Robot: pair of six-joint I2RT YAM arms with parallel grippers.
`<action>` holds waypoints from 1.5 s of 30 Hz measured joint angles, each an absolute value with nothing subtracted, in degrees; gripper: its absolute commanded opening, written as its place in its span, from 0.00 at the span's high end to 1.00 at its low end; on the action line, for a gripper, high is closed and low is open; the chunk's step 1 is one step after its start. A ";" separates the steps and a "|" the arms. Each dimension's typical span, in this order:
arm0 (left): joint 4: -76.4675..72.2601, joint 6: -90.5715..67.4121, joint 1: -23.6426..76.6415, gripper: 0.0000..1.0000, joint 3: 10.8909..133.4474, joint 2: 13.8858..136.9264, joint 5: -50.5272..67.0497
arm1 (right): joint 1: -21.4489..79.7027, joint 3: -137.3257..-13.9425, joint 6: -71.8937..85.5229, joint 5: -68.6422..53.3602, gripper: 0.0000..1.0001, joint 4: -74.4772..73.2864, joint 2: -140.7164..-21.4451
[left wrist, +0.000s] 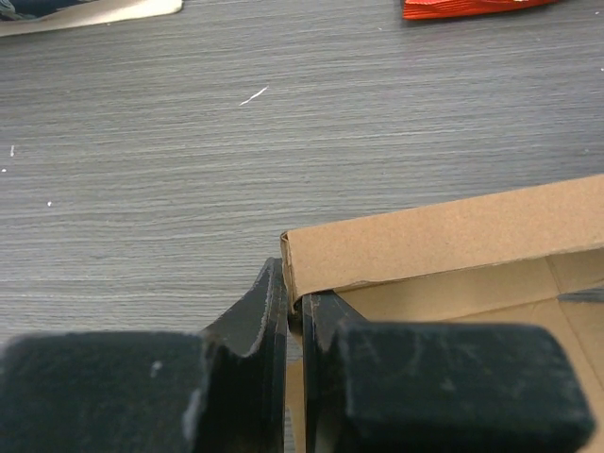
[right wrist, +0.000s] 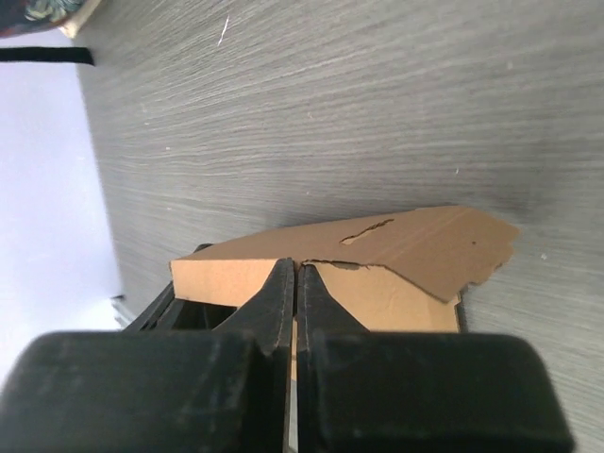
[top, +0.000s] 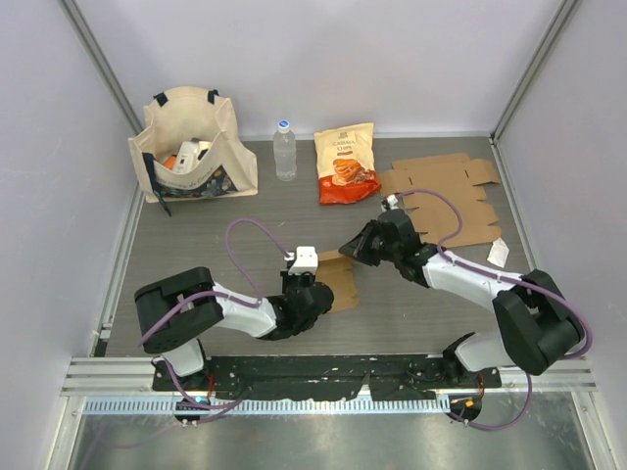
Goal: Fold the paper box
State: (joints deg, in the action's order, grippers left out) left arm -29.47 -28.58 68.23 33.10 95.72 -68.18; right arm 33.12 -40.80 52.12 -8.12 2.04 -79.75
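Note:
The paper box (top: 341, 278) is a small brown cardboard piece, partly folded, lying on the grey table between the two arms. My left gripper (top: 321, 287) is at its left side. In the left wrist view this gripper (left wrist: 294, 300) is shut on the near corner of a raised box wall (left wrist: 444, 236). My right gripper (top: 353, 249) comes in from the box's far right. In the right wrist view it (right wrist: 297, 276) is shut on nothing, its tips at the edge of an upright wall, beside a bent flap with a slot (right wrist: 415, 241).
A flat unfolded cardboard sheet (top: 446, 194) lies at the back right. An orange snack bag (top: 346, 164), a water bottle (top: 285, 149) and a cloth tote bag (top: 191, 147) stand along the back. White walls close in both sides.

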 measured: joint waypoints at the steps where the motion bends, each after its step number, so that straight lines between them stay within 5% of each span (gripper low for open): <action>1: -29.45 -28.75 68.25 1.00 33.12 95.72 -68.47 | 32.32 -39.00 54.33 -8.82 0.99 5.04 -79.35; 3: -29.36 -29.26 68.27 1.00 33.19 95.72 -68.49 | 30.87 -35.07 58.02 -10.76 0.99 10.90 -78.85; 4: -29.10 -29.69 68.29 1.00 33.19 95.64 -68.36 | 29.89 -32.62 60.03 -12.38 0.87 14.74 -78.83; 5: -28.82 -30.11 68.38 1.00 33.21 95.48 -68.16 | 29.15 -31.00 61.36 -13.91 0.50 17.41 -78.87; 6: -28.60 -30.76 68.53 1.00 33.21 95.33 -67.88 | 28.12 -30.04 62.08 -15.90 0.40 18.96 -78.89; 9: -27.22 -32.53 68.69 1.00 33.21 94.48 -68.16 | 26.72 -30.55 57.95 -16.38 0.33 17.74 -78.15; 13: -25.78 -34.50 68.69 1.00 33.19 93.01 -69.04 | 26.13 -29.95 47.59 -11.75 0.40 7.64 -68.34; 17: -25.47 -35.68 68.66 1.00 33.19 92.82 -69.38 | 28.56 -26.50 41.95 -7.27 0.84 7.62 -60.07; 20: -24.99 -36.34 68.66 1.00 33.19 92.79 -69.38 | 36.05 -22.04 39.97 -1.04 0.99 11.81 -61.87; 31: -20.75 -38.70 68.66 1.00 33.82 93.19 -69.87 | 44.03 -19.66 38.17 19.73 0.99 24.91 -79.15; 45: -19.81 -39.92 68.69 1.00 33.98 93.27 -69.84 | 44.03 -19.73 36.80 20.53 0.99 39.03 -86.52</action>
State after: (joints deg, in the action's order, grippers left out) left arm -19.81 -39.92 68.69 33.98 93.27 -69.84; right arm 44.03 -19.73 36.80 20.53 39.03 -86.52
